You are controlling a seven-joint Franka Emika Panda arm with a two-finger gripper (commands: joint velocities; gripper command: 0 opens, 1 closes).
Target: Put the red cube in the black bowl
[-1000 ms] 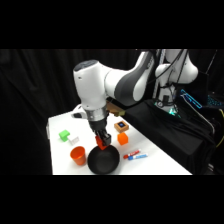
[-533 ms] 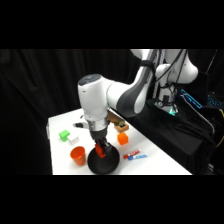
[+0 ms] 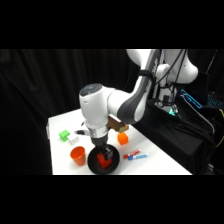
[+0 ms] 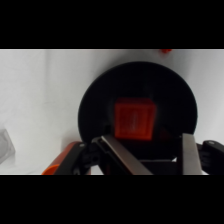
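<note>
1. The red cube (image 4: 134, 120) is bright red-orange, with faint fine lines across its upper face in the wrist view.
2. The black bowl (image 4: 100, 95) is plain matte black, inside and on its rim.
3. The surface (image 4: 45, 95) is plain white.
4. The cup (image 3: 78, 155) beside the bowl is solid orange.
5. A small block (image 3: 64, 135) toward the back of the surface is bright green.
6. Another block (image 3: 122, 137) is orange.
7. Two markers side by side show red, white and blue parts.
8. The arm (image 3: 95, 110) is white with dark grey joints.
9. The fingers (image 4: 122, 157) look metallic grey, on a black linkage.
10. The backdrop (image 3: 40, 85) is black.
</note>
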